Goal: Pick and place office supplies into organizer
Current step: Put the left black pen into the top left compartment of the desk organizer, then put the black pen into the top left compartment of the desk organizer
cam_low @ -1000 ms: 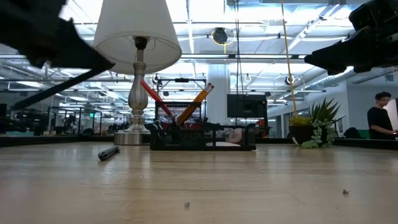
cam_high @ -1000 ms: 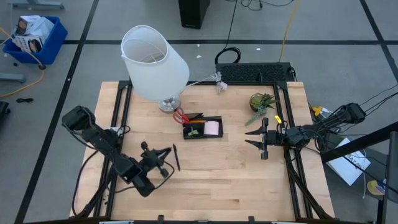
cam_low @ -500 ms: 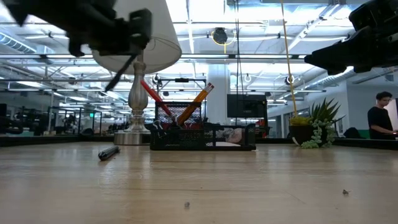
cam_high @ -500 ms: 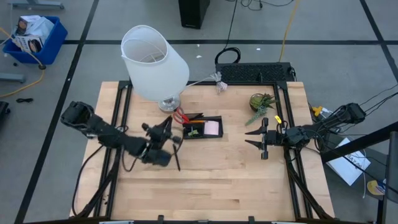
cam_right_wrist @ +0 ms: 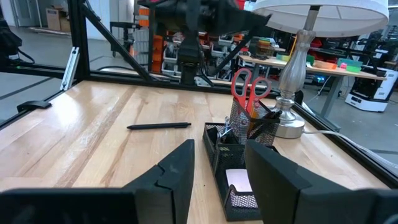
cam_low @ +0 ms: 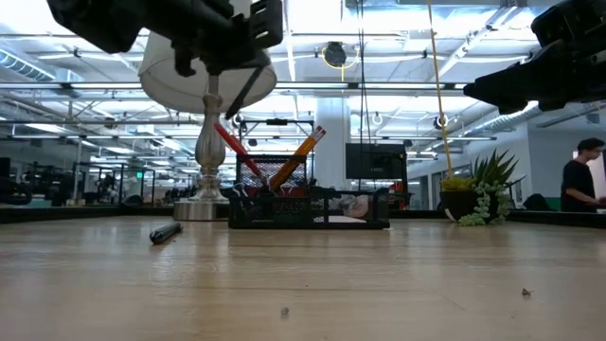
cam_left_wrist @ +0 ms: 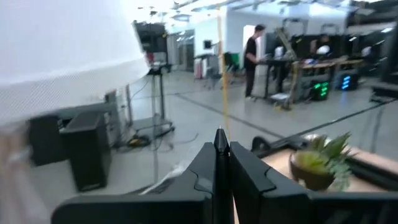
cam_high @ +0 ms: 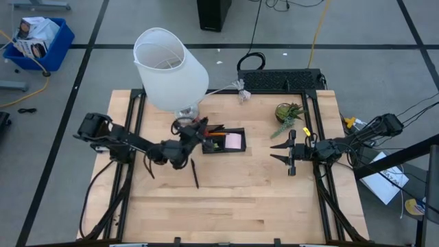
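Note:
My left gripper (cam_high: 197, 130) hovers beside the lamp's foot, at the left end of the black organizer (cam_high: 223, 140), and is shut on a thin black pen (cam_low: 241, 95). The organizer holds red-handled scissors (cam_low: 232, 142), an orange pencil (cam_low: 298, 156) and a pink sticky-note pad (cam_high: 234, 141). Another black pen (cam_high: 195, 173) lies flat on the table nearer the front. My right gripper (cam_high: 281, 151) waits open at the table's right, pointing at the organizer (cam_right_wrist: 233, 162). My left gripper pinches the thin black pen between its two shut fingers. One end of the pen (cam_left_wrist: 221, 138) sticks out between the fingertips. The fingers come level from the table's left. The pen (cam_low: 237, 104) slants down below the gripper, lifted clear of the table.
A lamp with a white shade (cam_high: 170, 68) stands just behind the organizer, its foot (cam_low: 201, 208) close to my left gripper. A small potted plant (cam_high: 288, 112) is at the back right. A person (cam_low: 578, 180) stands in the room beyond the table.
My left gripper has swung from the near left part of the table toward the far right, up to the organizer's left end, rising and turning at the wrist. The held pen has gone with it, clear of the table. The pen on the table has not moved.

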Motion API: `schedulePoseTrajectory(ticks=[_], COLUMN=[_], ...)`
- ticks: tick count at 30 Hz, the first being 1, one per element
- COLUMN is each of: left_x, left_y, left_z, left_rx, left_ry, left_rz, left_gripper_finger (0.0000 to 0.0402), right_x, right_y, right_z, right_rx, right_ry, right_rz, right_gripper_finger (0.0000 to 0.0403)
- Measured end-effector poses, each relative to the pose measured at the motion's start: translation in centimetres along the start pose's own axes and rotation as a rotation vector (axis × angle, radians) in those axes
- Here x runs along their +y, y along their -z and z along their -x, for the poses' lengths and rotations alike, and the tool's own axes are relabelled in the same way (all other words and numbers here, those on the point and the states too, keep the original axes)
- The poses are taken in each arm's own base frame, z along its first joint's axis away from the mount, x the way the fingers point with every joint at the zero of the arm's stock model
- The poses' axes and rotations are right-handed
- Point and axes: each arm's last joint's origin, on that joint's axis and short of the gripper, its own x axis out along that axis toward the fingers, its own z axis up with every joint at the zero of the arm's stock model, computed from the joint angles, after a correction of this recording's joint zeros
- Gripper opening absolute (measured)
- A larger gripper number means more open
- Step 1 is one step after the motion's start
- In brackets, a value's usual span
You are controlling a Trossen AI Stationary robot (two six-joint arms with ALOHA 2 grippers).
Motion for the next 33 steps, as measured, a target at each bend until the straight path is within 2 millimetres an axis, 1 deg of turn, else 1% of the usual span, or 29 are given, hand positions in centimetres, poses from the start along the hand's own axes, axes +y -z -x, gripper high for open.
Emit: schedulePoseTrajectory(ticks=[2,7,9,12,17,19,24,26,30,33], left_x=[0.2,0.9,1.2,1.4,1.6,1.4,1.1,0.8,-0.1,-1.0], left_y=[-0.3,-0.3,-0.3,-0.2,0.0,0.2,0.2,0.5,2.2,3.2], left_z=[-0.6,-2.6,-3.1,-3.6,-4.1,-3.9,-3.7,-3.5,-2.1,-0.3], left_rx=[-0.024,-0.053,-0.059,-0.067,-0.056,-0.044,-0.048,-0.017,0.111,0.187], left_ry=[0.032,0.140,0.160,0.181,0.203,0.215,0.301,0.350,0.454,0.561], left_rz=[0.014,0.046,0.041,0.017,-0.023,-0.038,0.002,0.012,-0.089,-0.201], left_gripper_finger=[0.0024,0.0064,0.0068,0.0052,0.0005,0.0006,0.0039,0.0050,0.0066,0.0074], right_x=[0.0,0.0,0.0,0.0,0.0,0.0,0.0,0.0,0.0,0.0], right_y=[0.0,0.0,0.0,0.0,0.0,0.0,0.0,0.0,0.0,0.0], right_z=[0.0,0.0,0.0,0.0,0.0,0.0,0.0,0.0,0.0,0.0], right_rx=[-0.001,0.000,-0.001,-0.001,-0.001,-0.001,0.000,-0.001,-0.001,0.000], right_ry=[0.000,0.000,0.000,0.000,0.000,0.000,0.000,0.000,0.000,0.000], right_rz=[-0.001,0.000,0.000,-0.001,0.000,-0.001,0.000,0.000,0.000,0.000], right_gripper_finger=[0.0137,0.0137,0.0137,0.0137,0.0137,0.0137,0.0137,0.0137,0.0137,0.0137])
